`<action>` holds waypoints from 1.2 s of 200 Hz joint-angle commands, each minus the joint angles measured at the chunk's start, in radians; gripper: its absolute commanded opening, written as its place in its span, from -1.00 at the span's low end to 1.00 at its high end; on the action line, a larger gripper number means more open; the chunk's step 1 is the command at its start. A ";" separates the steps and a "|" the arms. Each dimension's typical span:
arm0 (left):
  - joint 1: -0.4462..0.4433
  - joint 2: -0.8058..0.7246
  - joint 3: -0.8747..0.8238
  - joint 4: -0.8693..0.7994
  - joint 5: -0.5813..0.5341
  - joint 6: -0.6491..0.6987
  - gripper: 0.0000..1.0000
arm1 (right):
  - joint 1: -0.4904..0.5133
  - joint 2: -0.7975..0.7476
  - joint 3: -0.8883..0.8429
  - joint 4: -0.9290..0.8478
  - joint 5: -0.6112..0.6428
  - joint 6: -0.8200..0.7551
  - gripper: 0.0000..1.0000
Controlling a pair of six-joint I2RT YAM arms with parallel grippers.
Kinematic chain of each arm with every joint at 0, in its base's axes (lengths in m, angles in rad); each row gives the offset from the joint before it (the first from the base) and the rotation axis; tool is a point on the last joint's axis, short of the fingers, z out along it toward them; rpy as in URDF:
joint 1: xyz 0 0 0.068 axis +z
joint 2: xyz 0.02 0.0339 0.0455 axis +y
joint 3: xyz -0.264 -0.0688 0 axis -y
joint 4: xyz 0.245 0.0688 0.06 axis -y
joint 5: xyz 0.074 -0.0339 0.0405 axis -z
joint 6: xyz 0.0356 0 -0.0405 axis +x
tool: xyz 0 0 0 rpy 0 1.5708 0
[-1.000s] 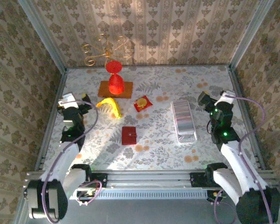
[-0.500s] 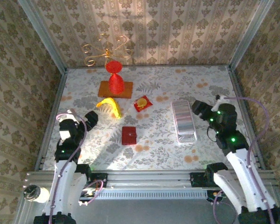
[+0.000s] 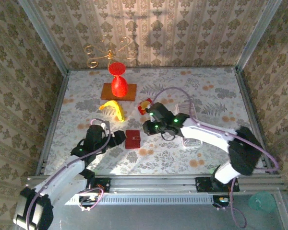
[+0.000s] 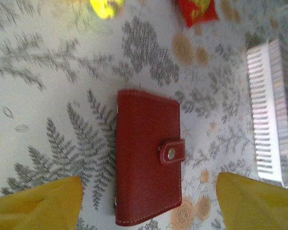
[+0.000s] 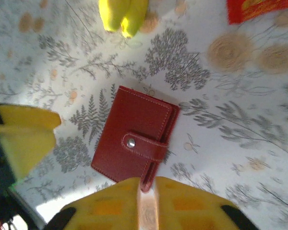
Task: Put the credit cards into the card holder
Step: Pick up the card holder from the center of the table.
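The dark-red card holder [image 3: 132,139] lies closed and flat on the floral table, its clasp snapped. My left gripper [image 3: 117,139] is open just left of it; in the left wrist view the holder [image 4: 149,177] lies between the yellow fingers [image 4: 38,203]. My right gripper [image 3: 150,126] hovers just right of the holder, its fingers [image 5: 110,206] pressed nearly together. The holder's [image 5: 134,141] near corner sits at their tips. The whitish credit cards [image 4: 273,120] stand in a row in a clear rack [image 3: 192,142], partly hidden under the right arm.
A red sachet with a yellow circle [image 3: 145,104] and a banana [image 3: 113,109] lie behind the holder. A red vase [image 3: 118,86] stands on a wooden board [image 3: 118,93] at the back, with a gold candelabra [image 3: 108,52] behind it. Wallpapered walls enclose the table.
Both arms swung in from the table's sides to the card holder at the centre. The right arm now stretches across the card rack.
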 commanded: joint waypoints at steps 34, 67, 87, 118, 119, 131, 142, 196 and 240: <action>-0.056 0.007 -0.035 0.088 -0.050 -0.047 0.32 | 0.003 0.239 0.111 0.074 -0.085 0.074 -0.89; -0.069 -0.017 -0.050 0.056 -0.097 -0.051 0.25 | 0.002 0.292 0.139 0.092 -0.095 0.088 -0.90; -0.071 -0.020 -0.057 0.062 -0.104 -0.057 0.20 | 0.002 0.315 0.154 0.093 -0.104 0.085 -0.93; -0.082 0.006 -0.057 0.082 -0.100 -0.067 0.20 | 0.002 0.343 0.154 0.077 -0.100 0.078 -0.97; -0.082 0.007 -0.057 0.083 -0.100 -0.066 0.19 | 0.002 0.345 0.154 0.076 -0.099 0.077 -0.96; -0.088 0.028 -0.059 0.102 -0.102 -0.073 0.20 | 0.001 0.357 0.149 0.066 -0.092 0.072 -0.97; -0.095 0.052 -0.056 0.117 -0.103 -0.079 0.18 | 0.000 0.367 0.139 0.060 -0.084 0.069 -0.98; -0.139 0.187 -0.040 0.237 -0.108 -0.103 0.11 | -0.018 0.374 0.051 0.094 -0.084 0.095 -1.00; -0.160 0.330 -0.033 0.381 -0.076 -0.153 0.01 | -0.041 0.358 -0.003 0.140 -0.101 0.115 -1.00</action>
